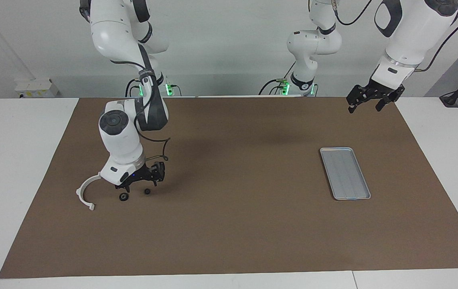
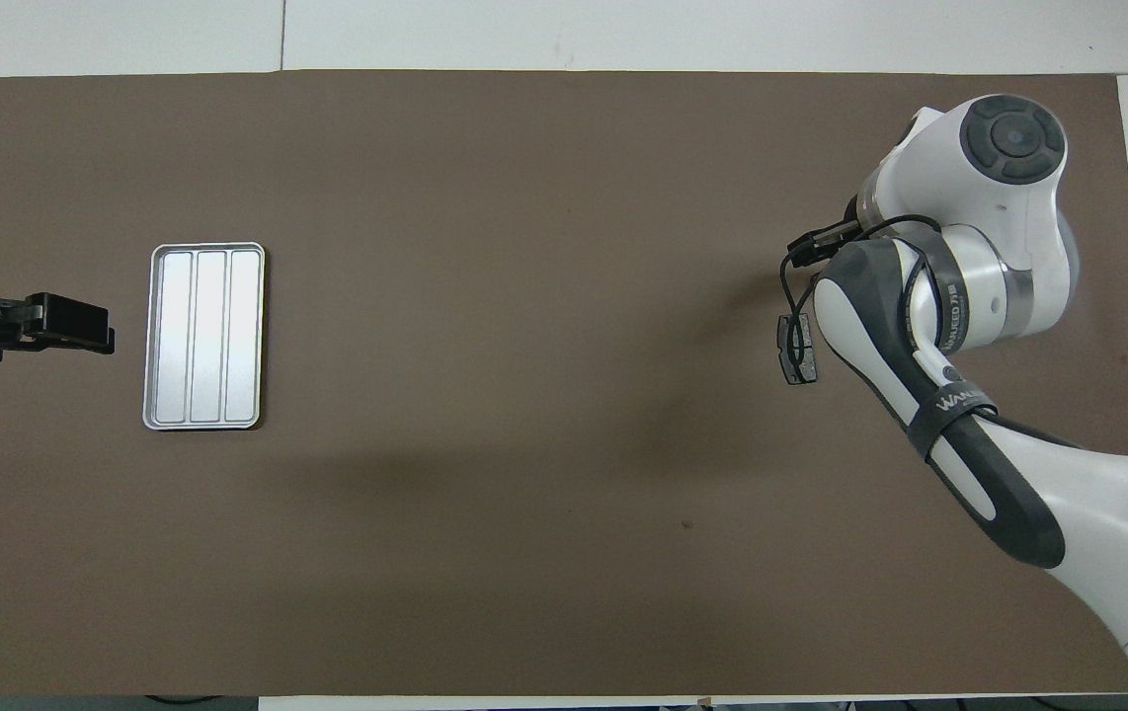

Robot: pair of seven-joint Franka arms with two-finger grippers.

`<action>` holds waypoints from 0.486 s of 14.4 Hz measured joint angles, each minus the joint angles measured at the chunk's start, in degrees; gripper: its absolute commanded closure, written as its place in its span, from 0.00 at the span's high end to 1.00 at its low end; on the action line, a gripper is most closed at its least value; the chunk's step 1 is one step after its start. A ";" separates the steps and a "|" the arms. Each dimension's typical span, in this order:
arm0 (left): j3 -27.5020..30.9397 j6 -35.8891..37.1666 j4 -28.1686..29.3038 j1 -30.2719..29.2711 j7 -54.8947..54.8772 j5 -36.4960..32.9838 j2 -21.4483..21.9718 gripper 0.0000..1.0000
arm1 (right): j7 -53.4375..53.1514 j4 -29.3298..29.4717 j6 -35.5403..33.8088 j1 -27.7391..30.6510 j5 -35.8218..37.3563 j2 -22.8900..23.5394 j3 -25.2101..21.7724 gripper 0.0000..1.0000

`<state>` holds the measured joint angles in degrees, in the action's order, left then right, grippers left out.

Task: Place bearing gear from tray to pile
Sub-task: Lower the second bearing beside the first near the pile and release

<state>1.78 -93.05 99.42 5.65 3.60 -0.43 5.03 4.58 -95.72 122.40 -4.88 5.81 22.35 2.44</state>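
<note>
The bearing gear (image 1: 123, 196), a small black ring, lies on the brown mat beside the white half-ring bracket (image 1: 86, 192) of the pile. My right gripper (image 1: 140, 185) hangs just above the mat next to it, open and holding nothing. Close under that gripper lies a second small dark part (image 1: 147, 191). A dark grey brake pad (image 2: 798, 352) shows beside the right arm in the overhead view, where the arm hides the gear and the bracket. The silver tray (image 1: 344, 173) (image 2: 203, 336) sits bare toward the left arm's end. My left gripper (image 1: 367, 103) (image 2: 65, 326) waits open in the air.
The brown mat (image 1: 233, 224) covers most of the white table. The right arm's elbow and forearm (image 2: 959, 296) lean over the pile.
</note>
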 measured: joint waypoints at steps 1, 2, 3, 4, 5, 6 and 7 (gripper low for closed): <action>0.00 0.00 0.00 0.00 0.00 0.00 0.00 1.00 | -0.02 2.34 -2.19 0.03 0.00 -0.72 -0.01 1.00; 0.00 0.00 0.00 0.00 0.00 0.00 0.00 1.00 | -0.04 4.86 -5.30 0.14 0.00 -1.45 -0.07 1.00; 0.00 0.01 0.00 0.00 0.00 0.00 0.00 1.00 | -0.05 7.75 -9.26 0.35 -0.01 -2.10 -0.10 1.00; 0.00 0.01 0.00 0.00 0.00 0.00 0.00 1.00 | -0.13 11.09 -13.94 0.66 -0.49 -2.72 -0.11 1.00; 0.00 0.01 0.00 0.00 0.00 0.00 0.00 1.00 | -0.22 14.13 -18.29 0.95 -1.52 -3.28 -0.24 1.00; 0.00 0.01 0.00 0.00 0.00 0.00 0.00 1.00 | -0.45 16.18 -21.64 1.16 -2.38 -3.91 -0.43 1.00; 0.00 0.01 0.00 0.00 0.00 0.00 0.00 1.00 | -1.20 17.46 -24.41 1.37 -2.62 -4.78 -0.53 1.00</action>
<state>1.78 -93.03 99.42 5.65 3.60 -0.43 5.03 3.38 -78.26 97.99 -3.51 3.19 17.58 1.91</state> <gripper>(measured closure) 0.000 0.000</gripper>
